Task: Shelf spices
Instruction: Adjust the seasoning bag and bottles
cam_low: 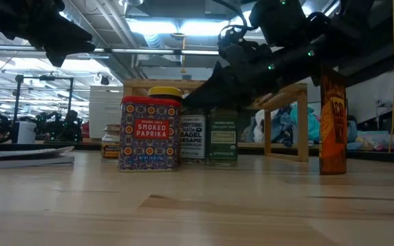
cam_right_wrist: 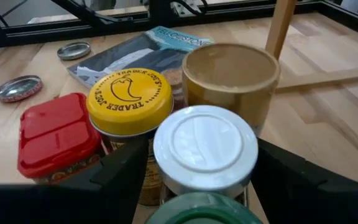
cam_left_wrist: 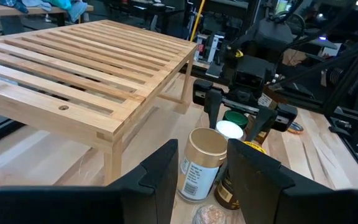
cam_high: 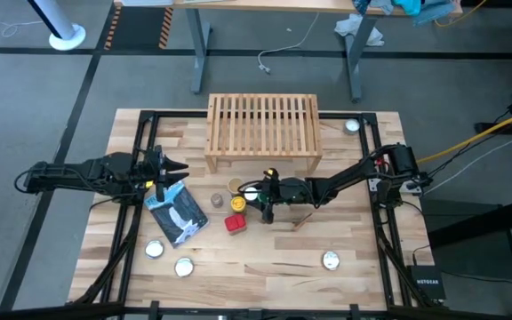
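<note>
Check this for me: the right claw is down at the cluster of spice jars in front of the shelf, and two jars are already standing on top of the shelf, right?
Not quite. The right claw is at the spice jars in front of the shelf, but no jars stand on the shelf: the high view shows its slatted top bare.

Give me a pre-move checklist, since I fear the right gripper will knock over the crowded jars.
1. Right gripper open: ok, fingers apart.
2. White-lid jar between its fingers: ok.
3. Room around that jar: not ok, the yellow-lid jar and tan-lid jar crowd it.
4. Shelf top free: ok.
5. Left gripper out of the way: ok, partly open, by the pouch.
</note>
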Robot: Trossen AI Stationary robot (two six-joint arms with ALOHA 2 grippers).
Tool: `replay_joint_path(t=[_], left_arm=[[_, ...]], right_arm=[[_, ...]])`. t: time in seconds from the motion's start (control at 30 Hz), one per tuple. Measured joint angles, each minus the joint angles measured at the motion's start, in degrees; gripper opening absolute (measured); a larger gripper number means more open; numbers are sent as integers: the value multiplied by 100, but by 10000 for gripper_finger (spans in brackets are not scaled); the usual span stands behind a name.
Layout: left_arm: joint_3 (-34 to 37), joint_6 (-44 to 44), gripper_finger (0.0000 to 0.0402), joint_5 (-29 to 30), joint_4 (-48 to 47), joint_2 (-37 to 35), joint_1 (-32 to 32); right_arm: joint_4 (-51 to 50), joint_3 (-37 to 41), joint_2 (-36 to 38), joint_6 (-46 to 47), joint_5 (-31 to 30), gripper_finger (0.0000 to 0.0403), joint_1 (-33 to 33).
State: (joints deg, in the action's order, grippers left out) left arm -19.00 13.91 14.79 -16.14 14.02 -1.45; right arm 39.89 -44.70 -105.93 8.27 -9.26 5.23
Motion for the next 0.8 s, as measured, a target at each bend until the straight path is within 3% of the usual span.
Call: replay_joint_path(t=[0.8], left_arm=[[0, 17, 131, 0, 6, -1, -2]], right_arm=[[-100, -54, 328, -120, -26, 269, 0]])
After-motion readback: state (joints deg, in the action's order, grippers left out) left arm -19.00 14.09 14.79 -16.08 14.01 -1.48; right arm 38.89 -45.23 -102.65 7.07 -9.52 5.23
